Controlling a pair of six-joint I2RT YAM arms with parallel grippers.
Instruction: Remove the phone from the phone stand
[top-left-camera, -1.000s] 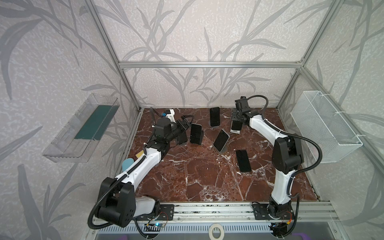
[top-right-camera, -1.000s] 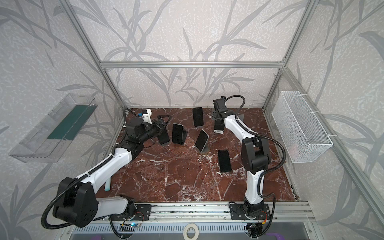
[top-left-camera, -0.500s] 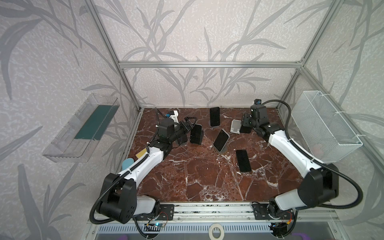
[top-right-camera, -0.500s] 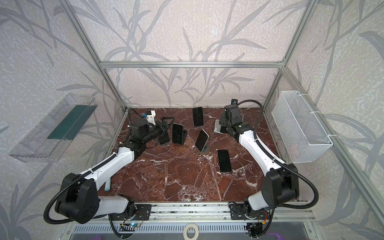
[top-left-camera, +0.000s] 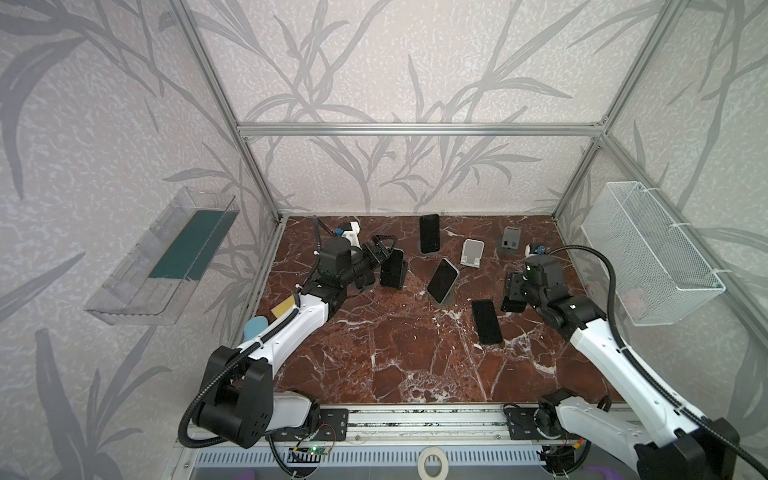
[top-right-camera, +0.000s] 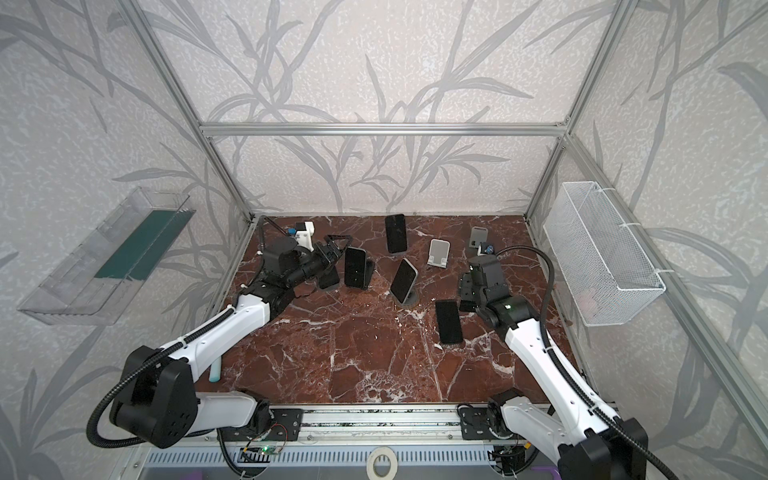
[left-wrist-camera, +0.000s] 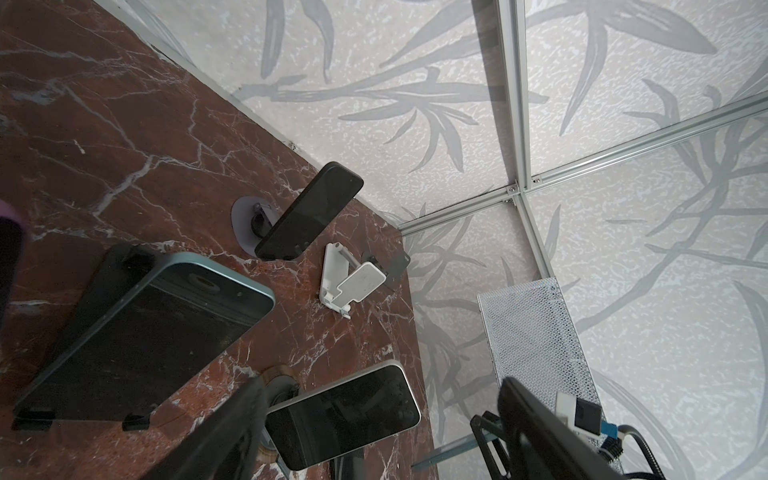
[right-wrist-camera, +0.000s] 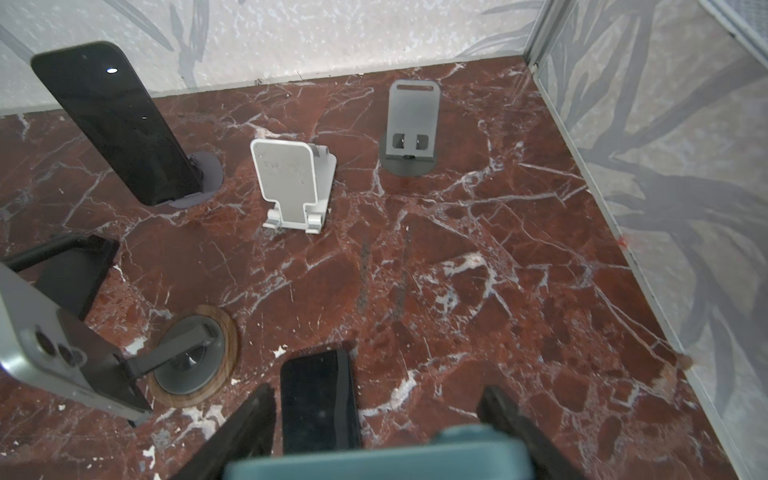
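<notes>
Screens that face the cameras are all dark, and any print on the phones or stands is too small to read. In both top views a clear bin (top-left-camera: 124, 291) hangs on the wall at the left of the frame with a dark green sheet (top-left-camera: 187, 245) lying in it. A white wire basket (top-left-camera: 648, 253) hangs on the wall at the right, and a pale smudge low in it is too faint to name.

The right gripper (top-left-camera: 513, 296), at the right middle of the frame, is clenched on a teal phone (right-wrist-camera: 374, 459), whose edge spans its jaws in the right wrist view. That phone is just beside a black phone (top-left-camera: 487, 321) lying flat on the marble table (top-left-camera: 374, 353). It is apart from the bare grey stand (top-left-camera: 510, 240) toward the upper right of the tabletop.

The left gripper (top-left-camera: 380, 253), at the upper left of the tabletop, has its jaws spread wide and holds nothing. It sits just beside the top of a teal-edged phone (top-left-camera: 392, 269) that leans in a black stand (left-wrist-camera: 112, 259). Whether it touches that phone I cannot tell.
</notes>
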